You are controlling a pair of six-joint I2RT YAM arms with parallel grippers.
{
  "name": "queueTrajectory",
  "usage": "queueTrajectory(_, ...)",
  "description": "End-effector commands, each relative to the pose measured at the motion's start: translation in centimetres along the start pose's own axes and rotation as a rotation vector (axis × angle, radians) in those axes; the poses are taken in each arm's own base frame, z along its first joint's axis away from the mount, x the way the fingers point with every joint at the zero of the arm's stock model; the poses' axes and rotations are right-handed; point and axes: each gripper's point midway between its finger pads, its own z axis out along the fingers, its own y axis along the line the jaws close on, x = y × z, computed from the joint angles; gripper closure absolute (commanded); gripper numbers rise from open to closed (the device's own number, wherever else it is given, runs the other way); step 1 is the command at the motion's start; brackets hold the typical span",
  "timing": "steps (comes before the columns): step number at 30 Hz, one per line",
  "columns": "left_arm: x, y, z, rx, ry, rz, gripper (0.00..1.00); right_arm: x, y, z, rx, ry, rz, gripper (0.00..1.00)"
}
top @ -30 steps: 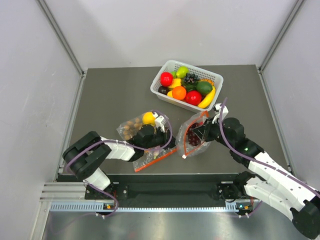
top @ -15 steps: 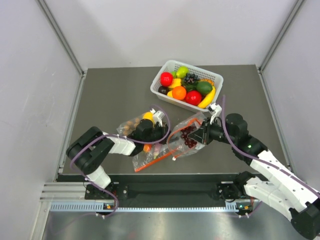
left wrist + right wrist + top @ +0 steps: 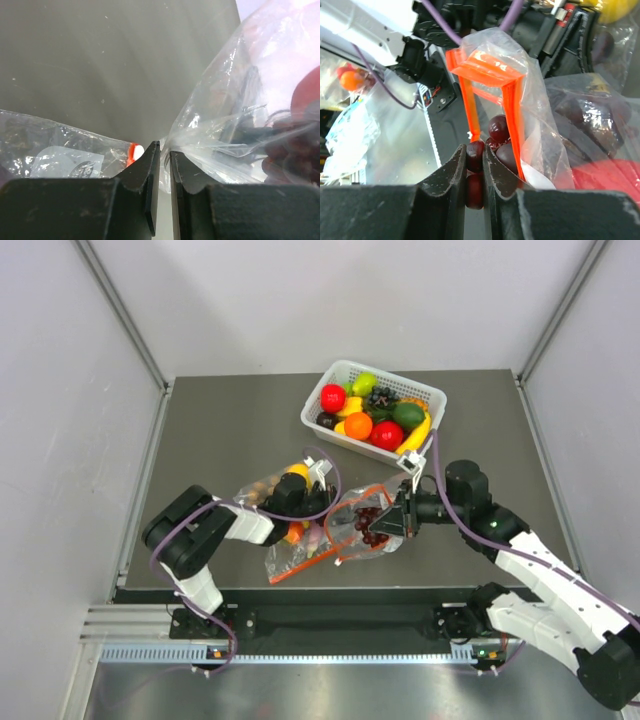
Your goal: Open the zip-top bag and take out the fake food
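Pinching the zip-top bag (image 3: 352, 528) in my left gripper (image 3: 161, 150), I clamp my right gripper (image 3: 476, 152) on its grape bunch (image 3: 499, 129); open, nothing out.

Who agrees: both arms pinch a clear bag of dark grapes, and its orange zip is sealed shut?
No. The orange zip is open, its two sides spread apart, as the right wrist view shows. The left fingers do pinch the bag, but the right fingers grip the grapes inside.
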Motion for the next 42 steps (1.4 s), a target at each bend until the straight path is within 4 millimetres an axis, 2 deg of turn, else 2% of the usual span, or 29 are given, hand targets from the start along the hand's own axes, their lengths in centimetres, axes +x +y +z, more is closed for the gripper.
queueTrajectory(1,-2.0,1.8,0.3,-0.053,-0.065,-0.013,0.83,-3.0,5.8,-1.6,-0.225,-0.023,-0.137,1.00)
queueTrajectory(10,-2.0,2.1,0.1,-0.077,-0.056,0.014,0.84,-3.7,8.3,-2.6,-0.367,-0.057,-0.151,1.00)
queueTrajectory(12,-2.4,1.1,-0.1,-0.036,-0.072,0.044,0.82,-3.4,7.2,-2.2,-0.320,-0.040,-0.146,1.00)
queueTrajectory(13,-2.6,0.4,-0.7,-0.015,-0.087,0.060,0.76,-3.1,6.4,-1.8,-0.300,-0.025,-0.129,1.00)
queueTrajectory(15,-3.1,-0.8,-1.5,0.015,-0.109,0.107,0.59,-2.4,4.8,-1.1,-0.251,-0.009,-0.096,1.00)
queueTrajectory(16,-3.6,-1.9,-2.3,0.031,-0.129,0.157,0.41,-2.3,4.2,-0.9,-0.234,-0.008,-0.089,1.00)
queueTrajectory(18,-3.2,-1.8,-3.3,-0.002,-0.121,0.182,0.28,-2.1,2.5,-0.3,-0.177,-0.009,-0.064,1.00)
queueTrajectory(19,-3.9,-2.7,-4.1,-0.001,-0.144,0.233,0.23,-2.0,1.9,-0.1,-0.157,-0.008,-0.058,1.00)
queueTrajectory(20,-4.0,-2.7,-4.6,-0.021,-0.147,0.252,0.15,-2.1,1.3,0.1,-0.128,-0.017,-0.055,1.00)
queueTrajectory(21,-3.3,-1.5,-5.2,-0.088,-0.120,0.239,0.12,-2.2,0.8,0.2,-0.106,-0.023,-0.049,1.00)
queueTrajectory(22,-3.7,-1.9,-6.0,-0.107,-0.135,0.268,0.11,-2.4,0.5,0.3,-0.093,-0.032,-0.054,1.00)
queueTrajectory(26,-3.2,1.0,-8.3,-0.312,-0.111,0.238,0.08,-3.0,-1.5,0.6,-0.003,-0.061,-0.034,1.00)
queueTrajectory(32,-3.8,2.2,-11.8,-0.481,-0.171,0.223,0.07,-2.2,-4.2,0.9,0.101,-0.037,-0.002,1.00)
queueTrajectory(33,-4.5,1.4,-12.3,-0.470,-0.200,0.241,0.07,-2.0,-4.4,0.9,0.108,-0.032,-0.006,1.00)
queueTrajectory(34,-4.1,1.4,-12.6,-0.475,-0.183,0.259,0.07,-1.7,-4.8,0.8,0.123,-0.025,0.001,1.00)
queueTrajectory(37,-4.7,-1.3,-13.1,-0.369,-0.213,0.312,0.07,-1.4,-5.1,0.7,0.139,-0.017,0.001,1.00)
queueTrajectory(39,-5.8,-4.7,-13.3,-0.240,-0.271,0.351,0.07,-1.1,-5.3,0.8,0.145,-0.009,0.000,1.00)
queueTrajectory(41,-6.3,-6.7,-13.6,-0.160,-0.304,0.359,0.08,-0.7,-5.7,0.8,0.151,-0.002,0.008,1.00)
queueTrajectory(42,-6.8,-8.7,-13.8,-0.086,-0.329,0.378,0.07,-0.6,-5.8,0.9,0.150,0.005,0.013,1.00)
